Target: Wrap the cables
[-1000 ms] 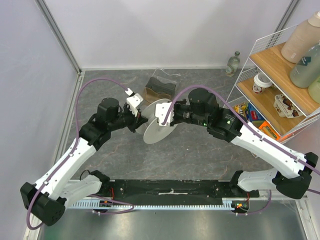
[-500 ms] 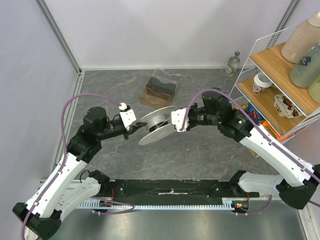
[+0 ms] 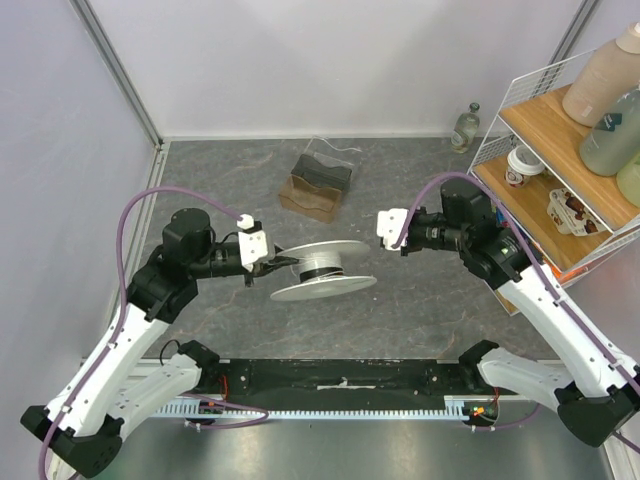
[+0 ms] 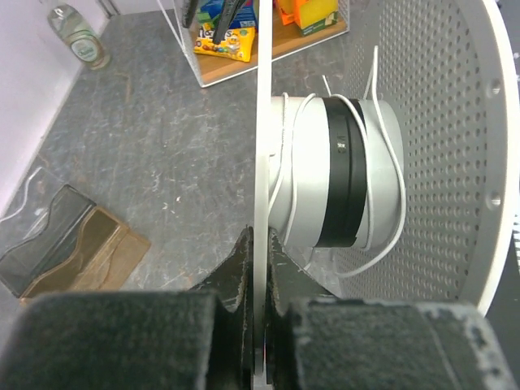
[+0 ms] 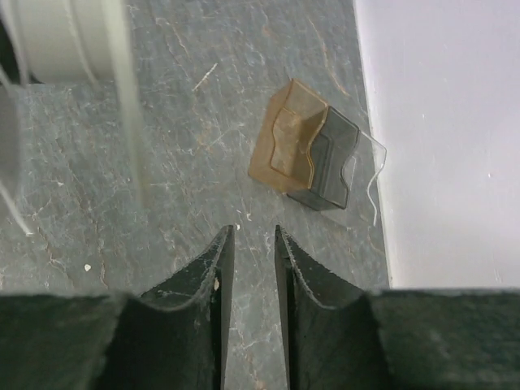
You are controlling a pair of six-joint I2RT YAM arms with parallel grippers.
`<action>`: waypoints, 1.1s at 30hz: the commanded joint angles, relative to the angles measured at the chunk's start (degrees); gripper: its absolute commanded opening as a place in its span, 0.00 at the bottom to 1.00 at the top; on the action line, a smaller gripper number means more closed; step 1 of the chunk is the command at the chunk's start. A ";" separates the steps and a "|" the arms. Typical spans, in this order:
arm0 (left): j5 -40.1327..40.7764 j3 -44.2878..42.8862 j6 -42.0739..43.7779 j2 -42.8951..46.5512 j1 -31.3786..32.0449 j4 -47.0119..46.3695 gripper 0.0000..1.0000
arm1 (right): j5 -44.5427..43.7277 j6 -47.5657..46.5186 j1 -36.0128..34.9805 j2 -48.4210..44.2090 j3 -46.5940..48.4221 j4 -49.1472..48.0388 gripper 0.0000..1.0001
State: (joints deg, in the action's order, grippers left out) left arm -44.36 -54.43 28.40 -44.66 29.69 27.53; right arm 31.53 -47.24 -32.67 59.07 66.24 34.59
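**Containers.** A wire rack (image 3: 545,115) stood at the right edge of the tabletop (image 3: 420,300). Its upper shelf carried bottles (image 3: 605,70), the shelf below a cup (image 3: 519,165), and the lowest visible level snack packets (image 3: 497,222). A clear-and-brown plastic box (image 3: 318,183) sat near the back wall; what it held could not be made out. A small glass bottle (image 3: 465,127) stood alone in the back corner beside the rack.

**Cable.** The thin white cable (image 4: 401,195) was on the hub of a white spool (image 4: 305,171), between its two flanges. It lay in a few loose turns, with one slack loop hanging off the hub toward the perforated flange. In the top view the spool sat between the two arms, just in front of the box, with its flanges roughly level.

**Left pincer** (image 4: 258,244). Clamped on the rim of the spool's thin flange, one finger on each face and no gap showing. The cable turns lay just beyond the fingertips, not touching them.

**Right pincer** (image 5: 253,236). Jaws stood narrowly apart, with nothing between them but bare tabletop. It touched nothing. It was clear of the spool, off to the spool's right, and its own camera caught the hub and a flange edge only at the upper left. It was well apart from the cable.
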 commanded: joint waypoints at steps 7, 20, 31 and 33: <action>-3.63 -9.89 -14.40 -6.74 -1.47 -1.95 0.02 | -2.95 4.26 4.36 -5.36 -1.45 -2.86 0.54; -23.75 -27.91 -38.15 -23.18 -13.78 -2.83 0.02 | -0.68 10.23 7.26 -18.53 -18.23 -18.19 0.63; -24.37 -24.68 -45.09 -23.45 -13.87 -7.92 0.02 | 6.87 23.84 7.26 -17.76 -20.89 -25.63 0.68; -24.81 -22.92 -45.02 -23.63 -13.87 -10.03 0.01 | 8.45 28.33 7.26 -17.24 -20.36 -22.48 0.68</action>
State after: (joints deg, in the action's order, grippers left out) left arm -66.39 -79.55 -11.84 -69.30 16.03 24.71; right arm 34.96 -28.58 -25.63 41.32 44.49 12.32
